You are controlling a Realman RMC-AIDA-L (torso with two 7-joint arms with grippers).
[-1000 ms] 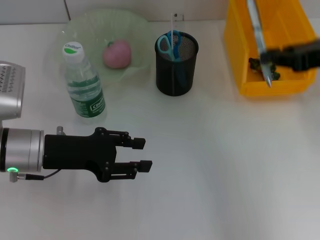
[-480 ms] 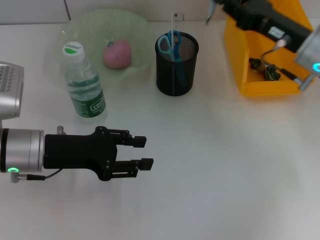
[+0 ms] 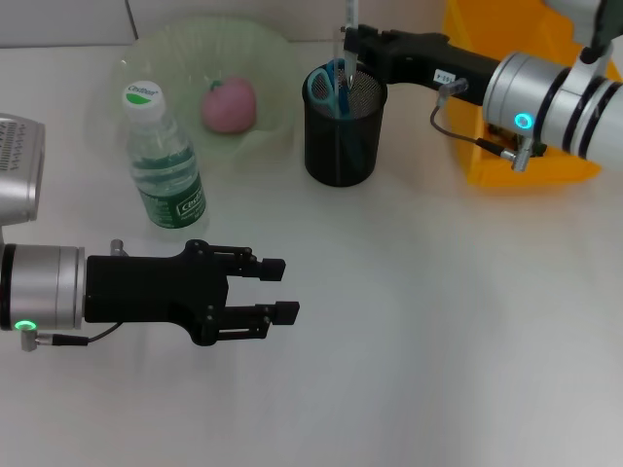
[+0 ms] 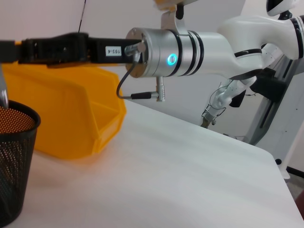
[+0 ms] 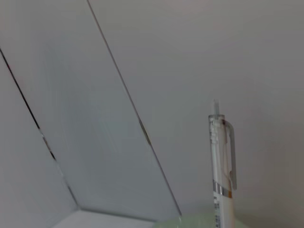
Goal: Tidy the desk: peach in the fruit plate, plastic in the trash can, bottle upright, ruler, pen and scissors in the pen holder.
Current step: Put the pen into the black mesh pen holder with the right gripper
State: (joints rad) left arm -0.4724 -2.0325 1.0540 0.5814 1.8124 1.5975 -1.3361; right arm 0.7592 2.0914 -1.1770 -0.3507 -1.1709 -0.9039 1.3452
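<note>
White, plain and flat, the bench (image 3: 419, 341) carries every item. The pale green translucent scalloped fruit plate (image 3: 156, 53) sits at the far left with the round pink peach (image 3: 228, 104) inside it. The clear plastic bottle with green label and white cap (image 3: 164, 167) stands upright just in front of the plate. The black mesh cylindrical pen holder (image 3: 343, 125) holds the blue-handled scissors (image 3: 327, 86) and the clear ruler (image 3: 340, 39). The bright yellow rectangular trash can (image 3: 487, 146) stands at the far right. The right gripper (image 3: 352, 39) holds a clear pen (image 5: 222, 161) upright over the holder. The left gripper (image 3: 280, 289) hovers low near the bench, fingers fairly wide apart and empty. A pale wall fills the background.
</note>
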